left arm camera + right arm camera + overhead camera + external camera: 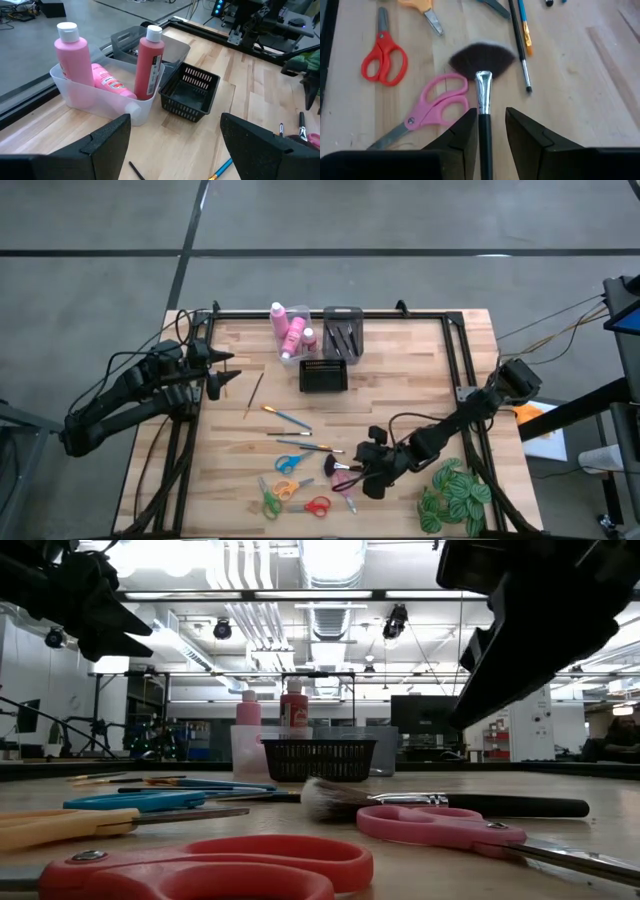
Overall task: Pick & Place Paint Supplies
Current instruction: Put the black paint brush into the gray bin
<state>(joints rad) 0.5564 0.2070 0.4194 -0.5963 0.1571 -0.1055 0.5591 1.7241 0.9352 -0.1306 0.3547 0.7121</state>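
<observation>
One fan brush lies on table, black handle running beneath fingers of right gripper; fingers still above handle, narrow gap, not yet clenched. Pink scissors just beside brush, blade near left finger. Red scissors farther out. Risk: finger catches pink scissors on closing, or thin handle rolls, slips out. Left gripper fingers spread wide, empty, near clear bin holding pink bottles.

bright overhead ceiling lights glare; near red scissors blurred; shadows soft.
</observation>
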